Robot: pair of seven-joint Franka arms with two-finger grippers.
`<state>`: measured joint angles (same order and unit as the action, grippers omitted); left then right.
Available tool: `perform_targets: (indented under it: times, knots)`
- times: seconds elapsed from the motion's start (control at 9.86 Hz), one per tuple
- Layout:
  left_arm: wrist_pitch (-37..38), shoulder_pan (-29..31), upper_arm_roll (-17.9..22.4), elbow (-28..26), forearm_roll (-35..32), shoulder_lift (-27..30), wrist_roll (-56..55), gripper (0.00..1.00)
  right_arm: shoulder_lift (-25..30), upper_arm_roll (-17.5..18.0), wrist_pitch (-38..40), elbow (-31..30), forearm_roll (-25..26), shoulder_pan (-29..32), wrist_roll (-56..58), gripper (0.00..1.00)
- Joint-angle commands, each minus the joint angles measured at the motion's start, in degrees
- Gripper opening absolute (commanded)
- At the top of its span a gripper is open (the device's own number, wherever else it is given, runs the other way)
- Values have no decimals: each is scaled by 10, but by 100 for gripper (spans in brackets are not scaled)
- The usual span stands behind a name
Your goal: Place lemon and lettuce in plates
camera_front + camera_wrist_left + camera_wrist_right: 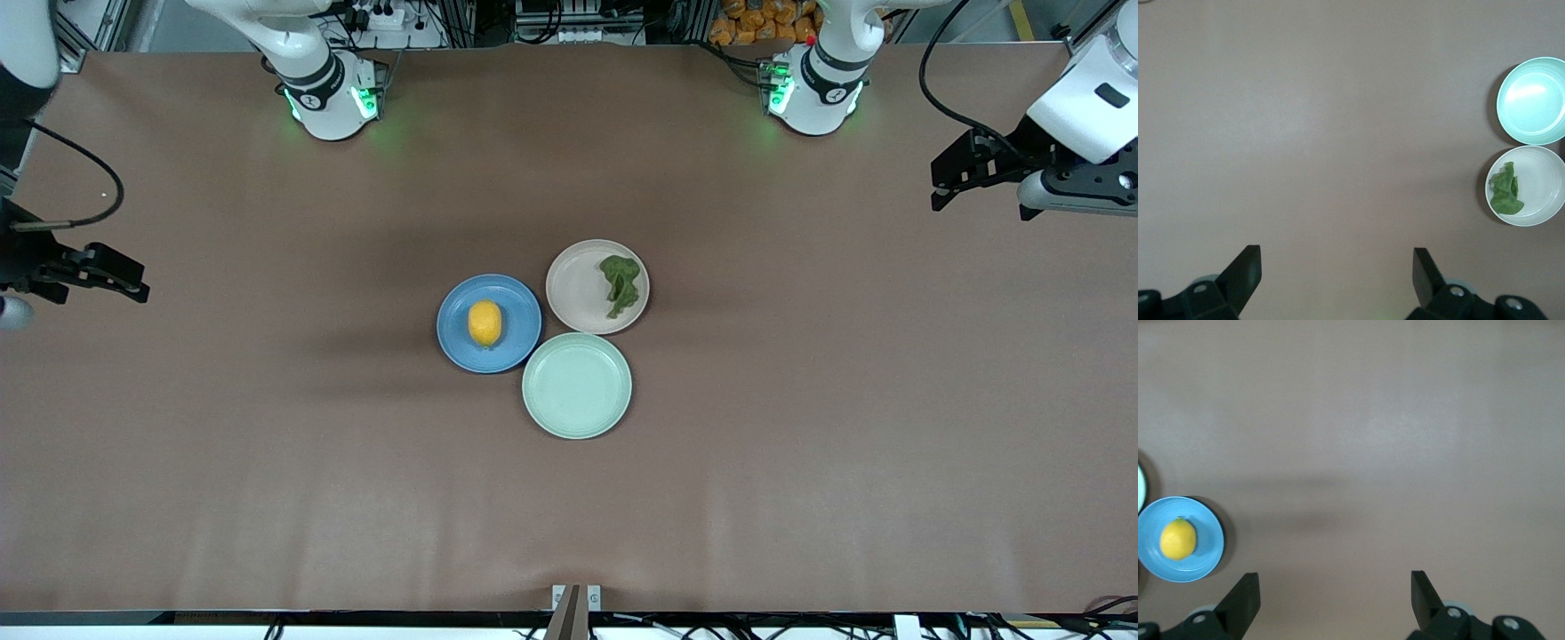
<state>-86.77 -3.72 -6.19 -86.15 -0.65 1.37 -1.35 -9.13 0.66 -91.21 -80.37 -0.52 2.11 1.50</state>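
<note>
Sitting in their plates already — lemon (484, 323) on blue (520, 347), lettuce (621, 284) on beige (573, 289). Left hand (1337, 267) and right hand (1335, 587) hang wide open, empty, well apart at their tabletop ends — nothing left to reach for, I'd say.

A pale mint-green plate (577, 385) sits on the brown table (267, 444) near its middle, bare inside. At the table's 12 o'clock edge lie cables and a pile of orange packets (763, 20). At its 6 o'clock edge stands a small bracket (575, 597).

A robotics lab: a wide brown-covered table (267, 462), two white robot arm bases with green lights (333, 98), and aluminium framing and cables (569, 22) along the far edge.
</note>
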Motion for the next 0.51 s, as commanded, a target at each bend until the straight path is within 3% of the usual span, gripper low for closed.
perform_targets:
  times: [0.0,0.2,0.41]
  knots:
    - [9,6,0,2,12,6,15,100,4,-9,11,5,-20,11,26,100]
    - [9,6,0,2,12,6,14,100,13,-14,15,0,-19,10,25,100]
    - [9,6,0,2,12,6,10,100,17,-47,26,0,-26,-8,29,100]
